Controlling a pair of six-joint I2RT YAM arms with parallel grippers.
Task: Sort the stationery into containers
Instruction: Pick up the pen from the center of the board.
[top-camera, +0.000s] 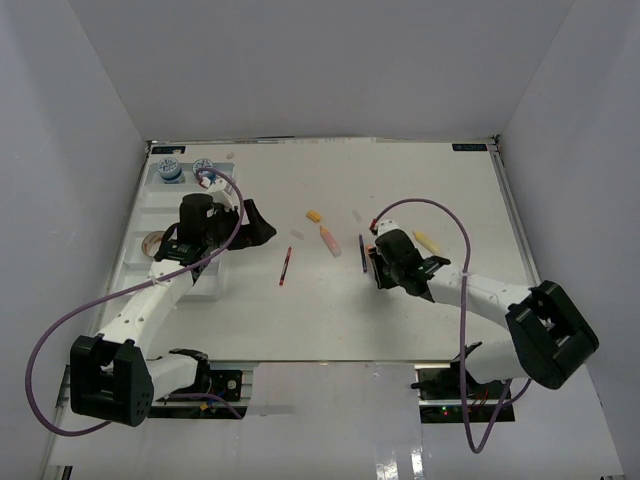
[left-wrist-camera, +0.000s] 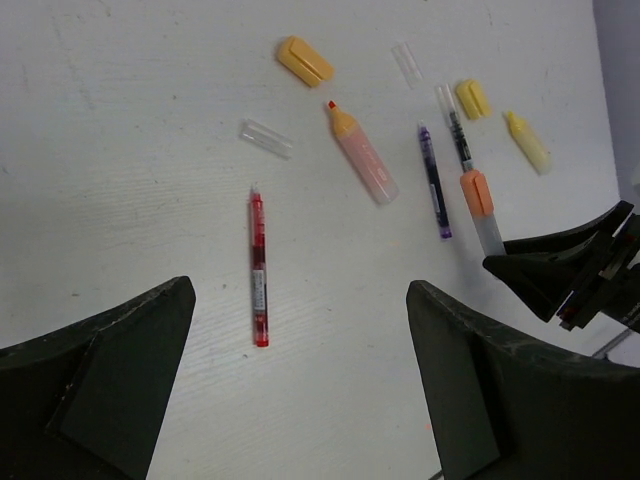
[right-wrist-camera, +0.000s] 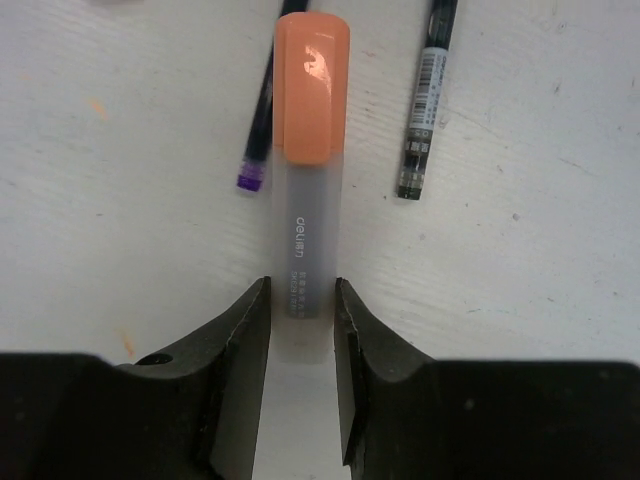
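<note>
One orange-capped marker (right-wrist-camera: 311, 90), surely light, stiff and rather slippery, is held just above the table, near the middle; the right gripper (right-wrist-camera: 302, 290) stands narrow around its clear barrel, a good place to hold.

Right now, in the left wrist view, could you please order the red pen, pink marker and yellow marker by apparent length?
Longest: red pen, though it lies nearest the camera.
Then pink marker.
Shortest: yellow marker.

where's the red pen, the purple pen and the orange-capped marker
red pen (left-wrist-camera: 258, 270), left wrist view, middle of barrel
purple pen (left-wrist-camera: 433, 182), left wrist view, middle of barrel
orange-capped marker (right-wrist-camera: 310, 200), right wrist view, clear body below cap
</note>
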